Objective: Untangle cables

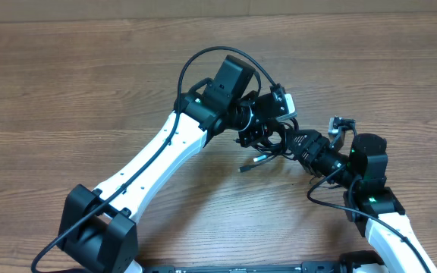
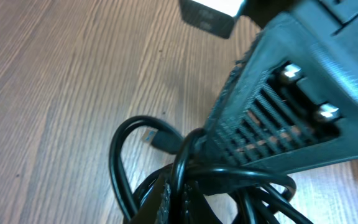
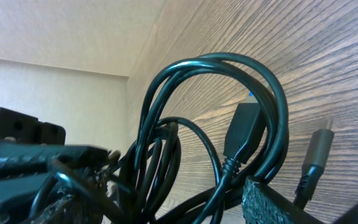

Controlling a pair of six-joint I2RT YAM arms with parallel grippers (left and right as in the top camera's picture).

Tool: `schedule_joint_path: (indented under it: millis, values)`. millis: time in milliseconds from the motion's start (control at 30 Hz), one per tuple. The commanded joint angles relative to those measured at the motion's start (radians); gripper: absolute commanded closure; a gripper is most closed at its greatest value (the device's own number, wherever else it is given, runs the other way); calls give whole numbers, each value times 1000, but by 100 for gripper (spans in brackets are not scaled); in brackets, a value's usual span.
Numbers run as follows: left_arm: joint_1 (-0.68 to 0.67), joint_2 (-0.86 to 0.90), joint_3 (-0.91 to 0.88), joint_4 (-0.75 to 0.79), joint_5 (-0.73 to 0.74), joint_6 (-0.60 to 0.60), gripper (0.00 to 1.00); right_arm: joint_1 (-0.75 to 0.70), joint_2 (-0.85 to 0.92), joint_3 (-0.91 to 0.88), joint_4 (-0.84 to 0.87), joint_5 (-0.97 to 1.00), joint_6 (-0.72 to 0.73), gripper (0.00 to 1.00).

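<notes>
cables (image 3: pixel 229 62) looped close up, left gripper (image 2: pixel 185 168) pinching them, right gripper (image 1: pixel 293 142) hold hidden, cannot tell

Thin black cables (image 1: pixel 268 142) hang bunched in a tangle of overlapping loops above the middle of the wooden table (image 1: pixel 89 76), one plug end (image 1: pixel 249 166) trailing out at the front. Close up, the glossy cords arch in stacked curves around a flat rectangular plug (image 3: pixel 247 127), with a slimmer plug (image 3: pixel 319 149) beside it.
</notes>
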Motion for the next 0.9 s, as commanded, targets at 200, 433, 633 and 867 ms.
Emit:
schedule_joint_path:
  millis: [200, 433, 633, 867]
  values:
    - [-11, -12, 28, -11, 151, -17, 96, 4, 1, 17, 2, 22, 5, 32]
    - [-15, -12, 27, -29, -77, -53, 96, 4, 1, 17, 3, 21, 31, 32]
    - [-15, -12, 27, -40, -263, -198, 96, 4, 1, 17, 6, 21, 31, 32]
    - [-15, -12, 27, -21, -261, -308, 96, 4, 1, 17, 6, 21, 31, 32]
